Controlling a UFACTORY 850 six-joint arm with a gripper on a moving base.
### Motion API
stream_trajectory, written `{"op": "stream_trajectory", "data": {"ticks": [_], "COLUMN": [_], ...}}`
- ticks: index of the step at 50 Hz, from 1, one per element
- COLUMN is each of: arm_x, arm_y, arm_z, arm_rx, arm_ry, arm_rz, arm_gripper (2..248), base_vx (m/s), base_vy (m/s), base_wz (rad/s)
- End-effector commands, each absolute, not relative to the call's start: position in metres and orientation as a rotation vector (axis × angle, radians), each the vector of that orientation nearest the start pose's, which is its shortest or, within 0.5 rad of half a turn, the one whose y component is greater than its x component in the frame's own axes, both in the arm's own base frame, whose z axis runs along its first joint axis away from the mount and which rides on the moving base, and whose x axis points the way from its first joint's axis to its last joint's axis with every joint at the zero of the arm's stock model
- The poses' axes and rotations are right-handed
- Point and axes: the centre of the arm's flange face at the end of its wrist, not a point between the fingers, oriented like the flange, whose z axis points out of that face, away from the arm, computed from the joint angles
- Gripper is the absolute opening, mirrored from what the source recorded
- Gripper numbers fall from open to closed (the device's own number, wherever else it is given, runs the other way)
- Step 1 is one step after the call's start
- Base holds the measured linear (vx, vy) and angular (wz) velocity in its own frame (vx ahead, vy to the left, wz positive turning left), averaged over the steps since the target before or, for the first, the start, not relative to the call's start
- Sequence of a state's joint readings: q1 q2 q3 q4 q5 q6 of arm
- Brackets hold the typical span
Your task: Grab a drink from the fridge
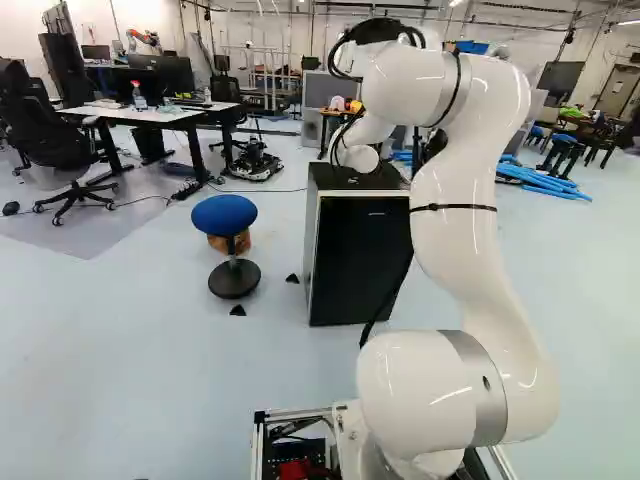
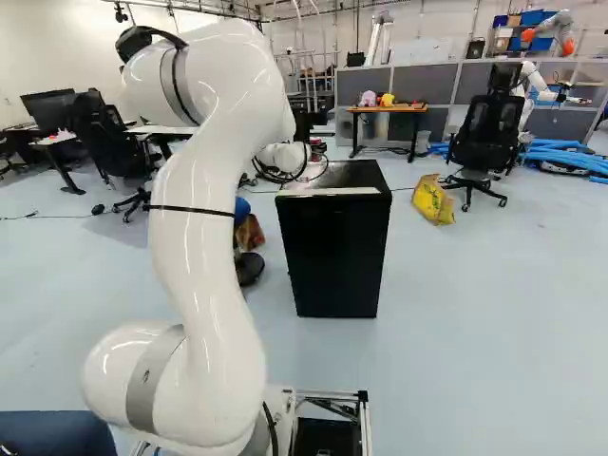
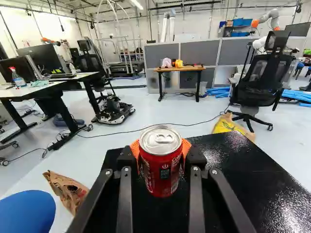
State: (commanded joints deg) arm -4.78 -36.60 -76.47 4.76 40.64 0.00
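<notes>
Pale blue flooring (image 2: 475,304) spreads around one black fridge (image 2: 337,252), its top below the jaws. One white arm (image 1: 460,230) partly hides one blue stool (image 1: 224,214) in the right base view; the left base view shows the stool whole. One yellow bag (image 3: 232,127), ahead of the jaws, appears only in the right base and wrist views. One gripper (image 3: 161,158) clasps one red can (image 3: 161,162), upright between its two jaws, visible only in the wrist view.

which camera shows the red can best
The wrist view: it shows the can close up, upright and gripped between the fingers of the gripper, its lid and side in sight. I can't make it out in either base view.
</notes>
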Motion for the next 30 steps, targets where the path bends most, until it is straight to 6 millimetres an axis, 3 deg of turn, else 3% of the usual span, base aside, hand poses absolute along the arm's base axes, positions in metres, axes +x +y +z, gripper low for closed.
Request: {"op": "stream_trajectory", "data": {"ticks": [30], "arm_x": [0.641], "arm_y": [-0.048], "arm_z": [0.44], "arm_rx": [-2.457], "arm_ry": [0.194], "arm_rz": [-2.023], "arm_gripper": [100], "base_vx": [0.0], "base_vy": [0.0], "base_wz": [0.0]}}
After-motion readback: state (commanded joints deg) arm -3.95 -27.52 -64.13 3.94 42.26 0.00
